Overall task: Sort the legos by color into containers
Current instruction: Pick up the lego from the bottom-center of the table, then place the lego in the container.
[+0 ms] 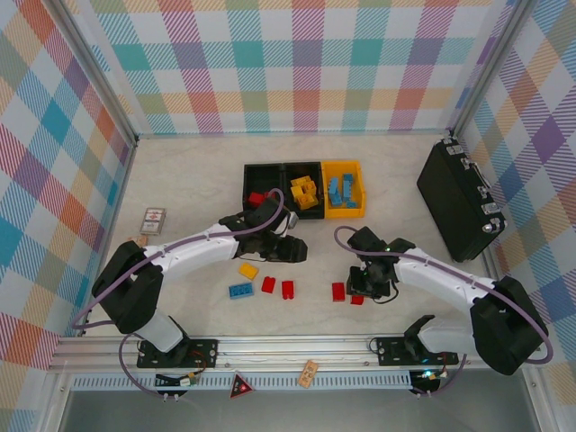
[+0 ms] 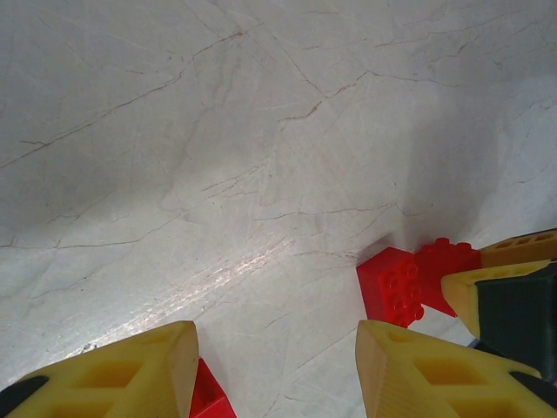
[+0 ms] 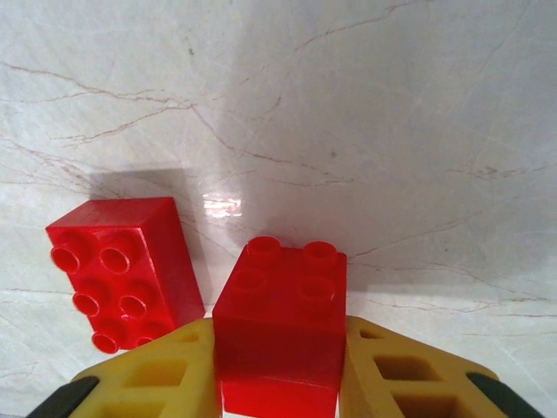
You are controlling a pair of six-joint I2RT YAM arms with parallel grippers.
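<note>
The right pincer (image 3: 277, 329) is gripping a square red lego (image 3: 283, 296), with its yellow fingers (image 3: 157, 379) pressing against both of the brick's sides. In the overhead view this pincer (image 1: 364, 292) is sitting low over the front of the pale marble counter (image 1: 180, 180). Whether the brick is resting on the counter or lifted off it cannot be told. A longer red lego (image 3: 122, 261) is lying just beside it on the left, studs up and apart from the fingers.

The left pincer (image 2: 274, 348) is standing open, with bare counter showing between its fingers. From above, it (image 1: 286, 249) is hovering just in front of the bins.

Four more loose legos are lying near the front: a yellow lego (image 1: 248, 270), a blue lego (image 1: 240, 291) and two red legos (image 1: 268, 284) side by side.

The three bins are standing in a row at the middle of the counter, touching. The left black bin (image 1: 255, 170) is holding red bricks, the middle black bin (image 1: 306, 167) yellow ones, and the yellow-orange bin (image 1: 359, 191) blue ones.

A black hard case (image 1: 459, 198) is lying at the right and a printed card (image 1: 154, 220) at the left.
</note>
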